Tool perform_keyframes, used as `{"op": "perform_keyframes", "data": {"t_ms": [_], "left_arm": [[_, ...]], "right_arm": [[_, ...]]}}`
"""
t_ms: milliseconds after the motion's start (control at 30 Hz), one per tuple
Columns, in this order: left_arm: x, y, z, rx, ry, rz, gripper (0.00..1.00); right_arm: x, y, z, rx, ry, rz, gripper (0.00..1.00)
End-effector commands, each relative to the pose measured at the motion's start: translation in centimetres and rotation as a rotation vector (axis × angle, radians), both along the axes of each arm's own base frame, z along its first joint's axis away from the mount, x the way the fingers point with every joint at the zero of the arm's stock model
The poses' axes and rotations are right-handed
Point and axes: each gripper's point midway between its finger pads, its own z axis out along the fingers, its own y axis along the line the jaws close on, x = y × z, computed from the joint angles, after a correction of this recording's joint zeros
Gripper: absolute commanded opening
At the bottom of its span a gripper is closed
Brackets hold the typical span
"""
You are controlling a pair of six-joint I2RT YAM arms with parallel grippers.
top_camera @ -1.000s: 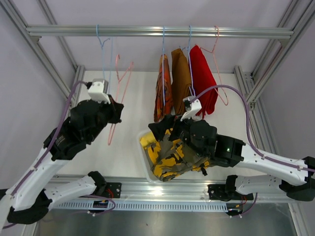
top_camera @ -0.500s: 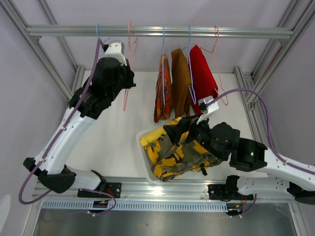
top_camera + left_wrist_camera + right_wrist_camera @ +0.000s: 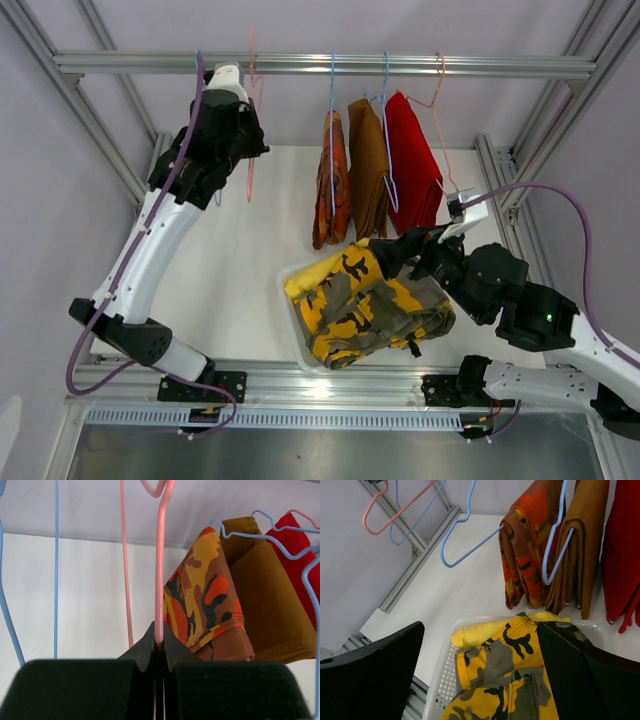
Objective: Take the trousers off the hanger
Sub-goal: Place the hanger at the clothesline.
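Where the rail [image 3: 320, 65] carries cloth, three pairs hang from it.
- Orange-red pair [image 3: 333, 185]: folded over a blue hanger [image 3: 470, 545], just right of the rail's middle.
- Brown pair [image 3: 368, 165]: next along the rail to the right, folded over a second blue hanger [image 3: 560, 545] and touching the orange-red pair.
- Red pair [image 3: 412, 165]: furthest right of the three, with a pink wire [image 3: 440, 90] showing at its right side. In the top view it overlaps the brown pair's edge.

Off the rail:
- Camouflage pair [image 3: 375, 305]: crumpled in the basket [image 3: 291, 315], below the rail's middle and nearer the arm bases.
- Yellow pair [image 3: 305, 280]: in the same basket, under the camouflage pair, showing at the corner towards the rail's left end.

Grippers:
- Left gripper [image 3: 159, 642]: raised just under the rail's left part, its fingers [image 3: 145, 650] pressed together on the wire of an empty pink hanger [image 3: 160, 555]. The hanger's hook reaches the rail, but whether it rests there cannot be told.
- Right gripper [image 3: 479, 630]: below the rail's right half and above the camouflage pair. Its fingers [image 3: 375, 670] are spread wide with nothing between them.

Other:
- Empty blue hanger [image 3: 199, 70]: on the rail just left of the left gripper.
- White table [image 3: 240, 250]: beneath the rail, bearing the basket.
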Motion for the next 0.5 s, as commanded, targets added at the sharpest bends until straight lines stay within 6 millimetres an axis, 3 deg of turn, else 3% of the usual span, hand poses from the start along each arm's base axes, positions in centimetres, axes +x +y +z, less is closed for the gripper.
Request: {"op": "perform_keyframes", "data": {"t_ms": [0,467], "left_arm": [[0.7,0.0,1.1,-0.022,-0.029,-0.019,0.0],[0.7,-0.8,-3.2,-0.025,0.03,-0.05,0.01]], "right_arm": [[0.0,-1.4,0.4,-0.007,-0.014,-0.019,1.0],[0.1,-2.2,-1.9,0.007,0.023,-0.059,1.0]]}}
